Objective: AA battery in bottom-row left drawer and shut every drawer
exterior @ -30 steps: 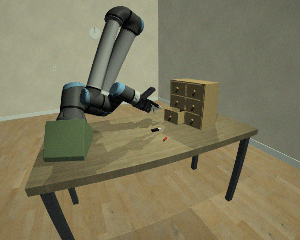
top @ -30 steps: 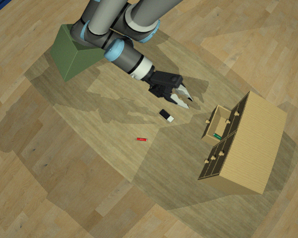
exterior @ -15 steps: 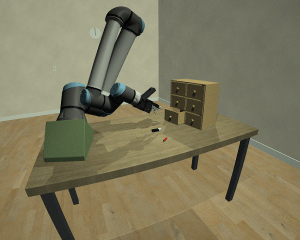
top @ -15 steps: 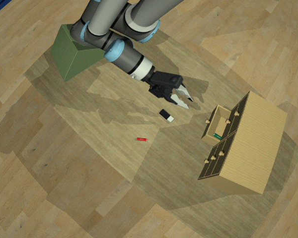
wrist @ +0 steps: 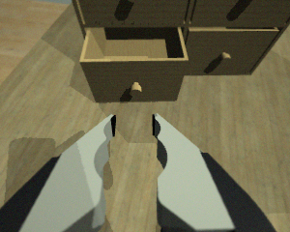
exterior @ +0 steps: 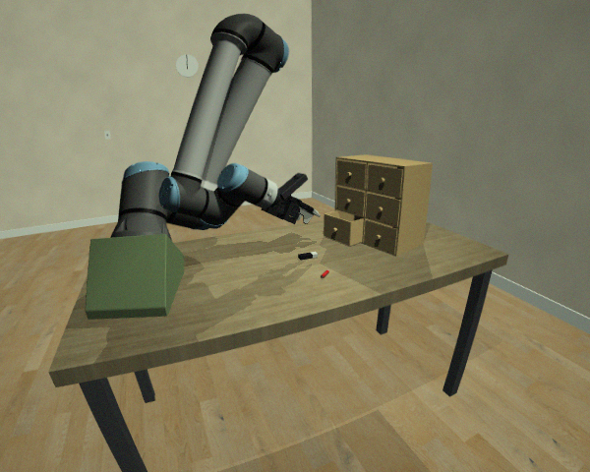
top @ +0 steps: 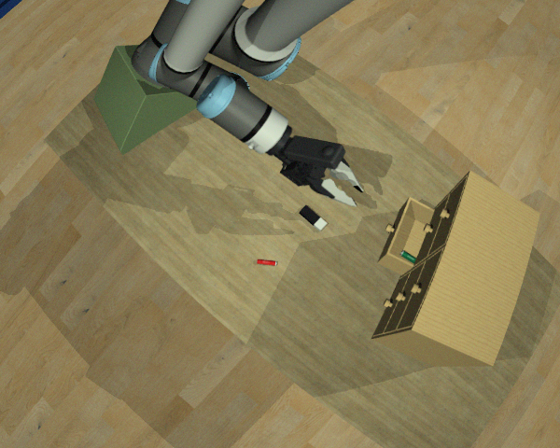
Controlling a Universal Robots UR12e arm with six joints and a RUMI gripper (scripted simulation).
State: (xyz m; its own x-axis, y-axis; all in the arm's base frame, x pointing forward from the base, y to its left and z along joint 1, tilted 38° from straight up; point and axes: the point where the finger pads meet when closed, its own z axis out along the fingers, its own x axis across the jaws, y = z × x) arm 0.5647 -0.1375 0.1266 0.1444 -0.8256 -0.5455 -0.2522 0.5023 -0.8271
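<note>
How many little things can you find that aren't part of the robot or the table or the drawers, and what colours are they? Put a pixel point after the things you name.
Green battery (top: 409, 256), in the open drawer (top: 398, 233) (exterior: 342, 229) (wrist: 135, 79): 1
Red battery-like stick (top: 267, 262) (exterior: 324, 273): 1
Black-and-white block (top: 313, 217) (exterior: 307, 255): 1
Total: 3

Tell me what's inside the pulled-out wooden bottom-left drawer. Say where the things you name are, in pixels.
In the pulled-out wooden bottom-left drawer (top: 395, 243) (exterior: 342, 229) (wrist: 134, 79) lies a green cylindrical battery (top: 408, 256). The top view shows part of the floor; the front wall and chest hide the rest.
</note>
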